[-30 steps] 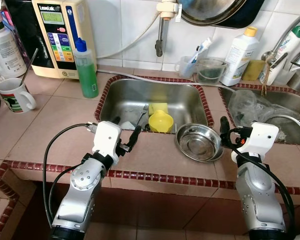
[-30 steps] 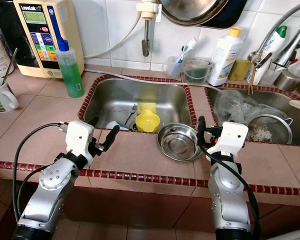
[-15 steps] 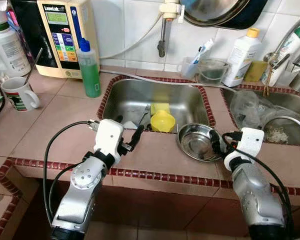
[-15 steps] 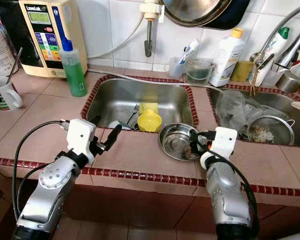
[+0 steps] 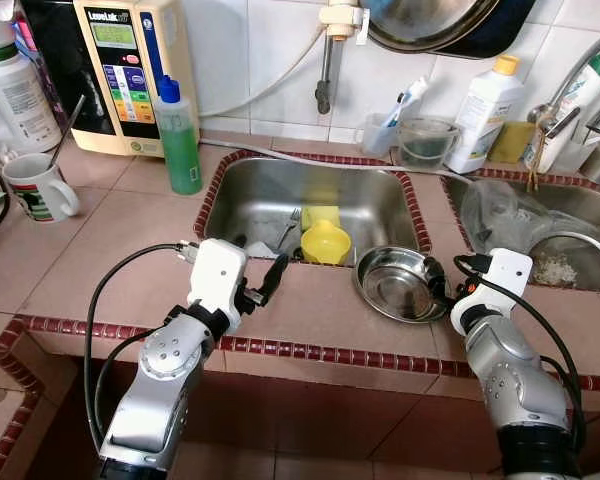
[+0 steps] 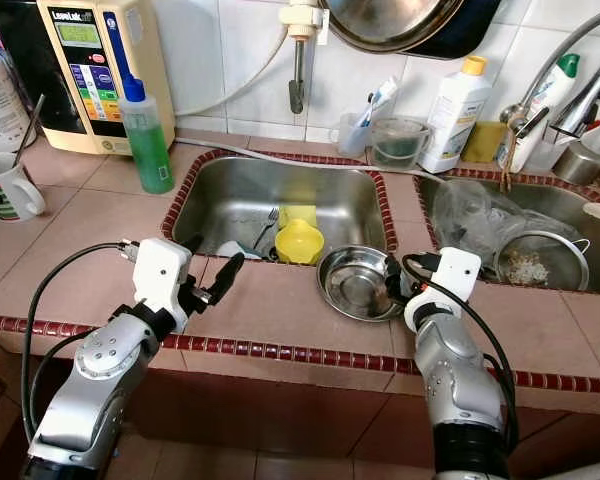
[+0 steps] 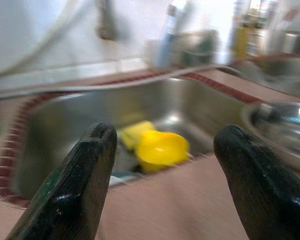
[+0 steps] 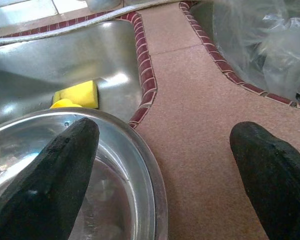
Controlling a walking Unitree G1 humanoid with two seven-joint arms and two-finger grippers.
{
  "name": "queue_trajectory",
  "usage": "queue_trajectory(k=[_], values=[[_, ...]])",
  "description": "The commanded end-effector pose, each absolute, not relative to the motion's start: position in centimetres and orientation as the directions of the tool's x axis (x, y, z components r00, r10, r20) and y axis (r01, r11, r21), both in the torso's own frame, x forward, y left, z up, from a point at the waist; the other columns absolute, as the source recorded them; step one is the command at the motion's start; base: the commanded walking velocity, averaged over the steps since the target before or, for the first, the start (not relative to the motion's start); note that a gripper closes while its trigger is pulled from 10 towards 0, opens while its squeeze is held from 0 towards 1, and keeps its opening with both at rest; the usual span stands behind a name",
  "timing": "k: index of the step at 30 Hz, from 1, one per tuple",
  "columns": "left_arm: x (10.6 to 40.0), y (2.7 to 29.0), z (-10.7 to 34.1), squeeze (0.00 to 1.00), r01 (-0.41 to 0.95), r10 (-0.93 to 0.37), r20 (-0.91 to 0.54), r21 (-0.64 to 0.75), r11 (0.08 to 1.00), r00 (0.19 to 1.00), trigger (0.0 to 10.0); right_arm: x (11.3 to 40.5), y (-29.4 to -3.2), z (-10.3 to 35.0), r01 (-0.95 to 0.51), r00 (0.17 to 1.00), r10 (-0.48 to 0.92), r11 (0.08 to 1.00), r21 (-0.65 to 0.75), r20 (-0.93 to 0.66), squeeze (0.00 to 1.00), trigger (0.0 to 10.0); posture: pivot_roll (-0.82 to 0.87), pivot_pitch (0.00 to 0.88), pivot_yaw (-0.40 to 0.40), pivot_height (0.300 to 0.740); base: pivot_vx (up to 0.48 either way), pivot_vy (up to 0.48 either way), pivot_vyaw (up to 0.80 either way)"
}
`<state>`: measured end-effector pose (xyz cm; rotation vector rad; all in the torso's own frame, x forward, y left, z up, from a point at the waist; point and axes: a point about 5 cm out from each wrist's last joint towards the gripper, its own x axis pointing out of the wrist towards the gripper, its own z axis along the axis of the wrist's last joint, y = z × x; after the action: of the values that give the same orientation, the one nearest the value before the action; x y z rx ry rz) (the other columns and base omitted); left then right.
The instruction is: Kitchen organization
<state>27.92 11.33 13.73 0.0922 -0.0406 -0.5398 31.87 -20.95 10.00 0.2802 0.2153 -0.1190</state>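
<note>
My right pincer sits low at the near right rim of the steel bowl, which rests on the tiled bench between the two sinks, its far edge just beside the lip of the left sink. In the right wrist view my two fingers stand wide apart, one over the inside of the bowl and the other outside over bare tile, so the rim runs between them and nothing is clamped yet. To take it well I judge I should settle a little lower so the inner finger clears the wall, then close squarely across the rim rather than at a slant; the metal is thin and slick and may skate or tip if I pinch only the edge. I would lift it level and slowly, keeping it away from the yellow cup and fork lying in the sink. My left pincer hovers over the bench in front of the left sink, fingers apart and holding nothing.
</note>
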Motion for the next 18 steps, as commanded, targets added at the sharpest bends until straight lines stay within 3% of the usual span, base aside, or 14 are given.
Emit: queue_trajectory(k=[1, 9, 18], values=[[27.1, 10.5, 14.0, 0.0, 0.586, -0.59, 0.014, 0.102, 0.804, 0.807, 10.0, 32.1, -21.5, 10.0, 0.169, 0.966, -0.106, 0.95, 0.263, -0.237, 0.0, 10.0, -0.11, 0.027, -0.055, 0.74, 0.0, 0.0, 0.0], [25.5, 9.1, 14.0, 0.0, 0.698, -0.702, -0.01, 0.122, 0.706, 0.712, 10.0, 32.8, -21.6, 10.2, 0.163, 0.966, -0.096, 0.947, 0.277, -0.241, 0.0, 10.0, -0.11, 0.028, -0.054, 0.74, 0.0, 0.0, 0.0], [25.5, 9.1, 14.3, 0.0, 0.699, -0.703, -0.013, 0.122, 0.705, 0.711, 10.0, 33.4, -21.4, 11.0, 0.118, 0.974, -0.042, 0.931, 0.346, -0.221, 0.0, 10.0, -0.1, 0.024, -0.06, 0.74, 0.0, 0.0, 0.0]])
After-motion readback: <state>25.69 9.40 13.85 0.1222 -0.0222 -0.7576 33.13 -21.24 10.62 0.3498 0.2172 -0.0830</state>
